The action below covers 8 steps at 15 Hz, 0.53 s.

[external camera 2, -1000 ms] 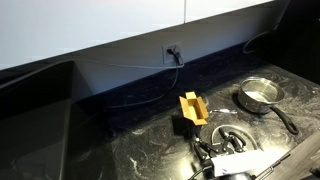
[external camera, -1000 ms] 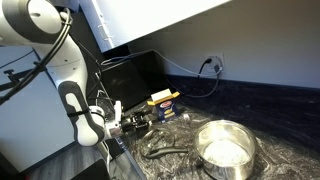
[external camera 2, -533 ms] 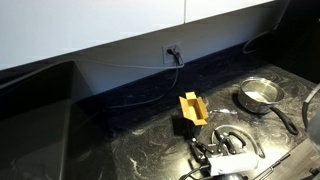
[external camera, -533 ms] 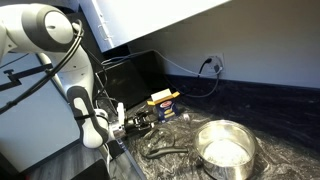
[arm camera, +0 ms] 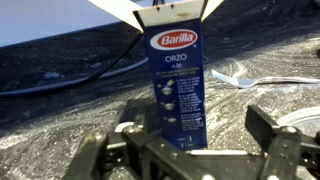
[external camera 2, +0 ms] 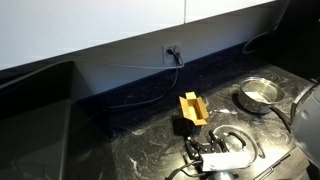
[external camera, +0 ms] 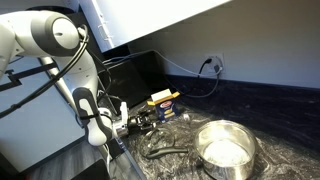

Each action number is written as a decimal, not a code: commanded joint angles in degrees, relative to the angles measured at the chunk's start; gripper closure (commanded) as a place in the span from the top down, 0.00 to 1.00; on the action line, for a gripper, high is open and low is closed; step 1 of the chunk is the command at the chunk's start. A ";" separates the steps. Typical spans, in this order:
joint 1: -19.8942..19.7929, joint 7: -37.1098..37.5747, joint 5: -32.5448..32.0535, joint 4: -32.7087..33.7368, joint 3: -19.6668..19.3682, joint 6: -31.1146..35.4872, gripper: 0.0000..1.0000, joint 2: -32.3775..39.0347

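Observation:
A blue Barilla orzo box (arm camera: 178, 85) stands upright on the dark speckled counter (arm camera: 60, 115), with its top flaps open. It shows in both exterior views (external camera: 163, 100) (external camera 2: 190, 108). My gripper (arm camera: 198, 130) is low over the counter and open. One finger (arm camera: 262, 126) is to the right of the box and the other (arm camera: 132, 134) is close by its left side. The box stands in line with the gap between the jaws, and I see no contact. The gripper also shows in both exterior views (external camera: 141, 122) (external camera 2: 203, 151).
A steel pot (external camera: 225, 148) (external camera 2: 258, 94) sits on the counter beyond the box. A clear pot lid with a black handle (external camera: 165, 150) lies near the gripper. A white fork (arm camera: 240, 80) lies behind the box. A cable (arm camera: 95, 75) runs from the wall outlet (external camera 2: 172, 52). A dark box-like object is to the side.
The arm's upper links have swung over, and one now shows at the edge of an exterior view. The gripper has shifted slightly by the box. The box and pot have not moved.

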 commanded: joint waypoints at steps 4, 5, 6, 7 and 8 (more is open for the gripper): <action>-2.89 -6.07 5.51 0.83 1.64 9.50 1.00 -3.15; -3.05 -6.69 6.11 0.91 1.77 10.39 1.00 -3.69; -3.08 -7.29 6.70 1.05 1.76 11.05 1.00 -4.04; -3.15 -7.92 7.24 1.16 1.82 11.88 1.00 -4.55; -3.30 -8.54 7.34 1.16 1.88 13.13 1.00 -5.16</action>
